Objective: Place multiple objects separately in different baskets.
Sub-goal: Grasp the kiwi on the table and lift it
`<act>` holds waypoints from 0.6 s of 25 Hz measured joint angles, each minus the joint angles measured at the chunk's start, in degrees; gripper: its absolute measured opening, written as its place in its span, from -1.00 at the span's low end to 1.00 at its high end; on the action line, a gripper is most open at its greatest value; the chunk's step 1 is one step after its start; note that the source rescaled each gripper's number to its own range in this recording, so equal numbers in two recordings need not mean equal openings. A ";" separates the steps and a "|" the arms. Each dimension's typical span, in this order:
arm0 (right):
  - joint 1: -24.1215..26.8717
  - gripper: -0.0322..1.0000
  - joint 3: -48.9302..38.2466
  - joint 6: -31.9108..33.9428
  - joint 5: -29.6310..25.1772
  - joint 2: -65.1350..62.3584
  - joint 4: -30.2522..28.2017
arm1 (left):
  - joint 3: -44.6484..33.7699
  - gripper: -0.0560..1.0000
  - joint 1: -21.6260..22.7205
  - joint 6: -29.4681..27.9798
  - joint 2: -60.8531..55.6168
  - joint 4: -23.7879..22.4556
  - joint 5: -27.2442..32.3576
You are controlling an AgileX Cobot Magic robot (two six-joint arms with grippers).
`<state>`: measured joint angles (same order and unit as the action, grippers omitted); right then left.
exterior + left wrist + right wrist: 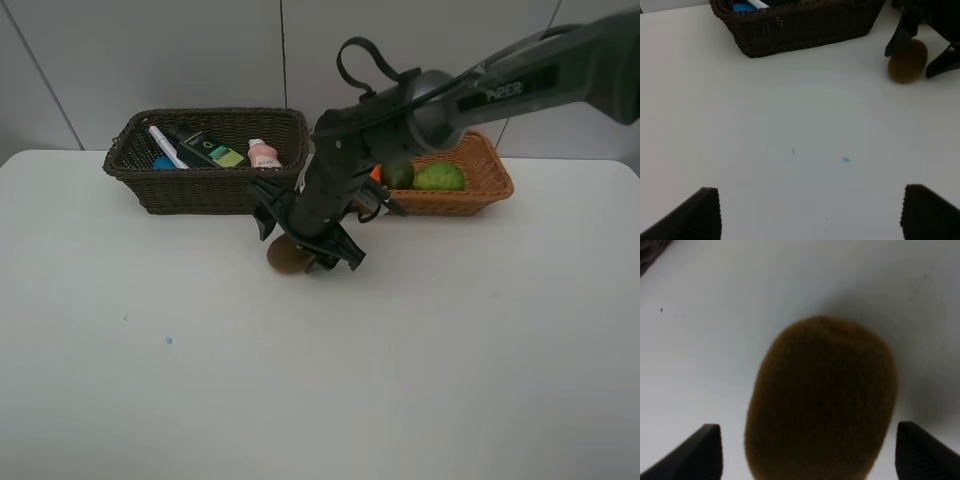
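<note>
Straddling kiwi (821, 400) — right pincer (805, 452) agape, ungripped | left pincer (810, 212) wide, empty — bare table (150, 380)

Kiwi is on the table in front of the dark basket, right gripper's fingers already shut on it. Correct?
Not quite. The kiwi does lie on the table in front of the dark basket, but the right gripper is open, fingers straddling it with gaps, as the right wrist view shows.

Even, soft overhead light fills the high view, bright on the white matte table (150, 380) with no glare; the black right arm (420, 110) throws only a faint shadow; in the right wrist view the fuzzy brown oval kiwi (822, 400) is close and blurred, a soft grey shadow beside it; the left wrist view is slightly hazy.
</note>
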<state>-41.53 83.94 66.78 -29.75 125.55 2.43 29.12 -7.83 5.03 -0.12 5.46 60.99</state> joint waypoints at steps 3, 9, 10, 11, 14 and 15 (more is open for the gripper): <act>0.00 0.60 0.00 0.04 0.87 0.14 0.00 | 0.00 0.93 0.00 0.00 0.00 0.00 0.00; 0.00 0.60 0.00 0.04 1.31 1.79 0.05 | 0.00 0.93 0.00 0.00 0.00 0.00 0.00; 0.00 0.60 0.00 0.04 1.65 1.91 0.05 | 0.00 0.93 0.00 0.00 0.00 0.00 0.00; 0.00 0.60 0.00 0.04 1.72 1.92 0.05 | 0.00 0.93 0.00 0.00 0.00 0.00 0.00; 0.00 0.60 0.05 0.04 1.76 1.96 0.05 | 0.00 0.93 0.00 0.00 0.00 0.00 0.00; 0.00 0.60 0.05 0.04 1.76 1.96 0.05 | 0.00 0.93 0.00 0.00 0.00 0.00 0.00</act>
<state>-41.53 84.00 66.82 -27.99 127.51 2.48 29.12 -7.83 5.03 -0.12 5.46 60.99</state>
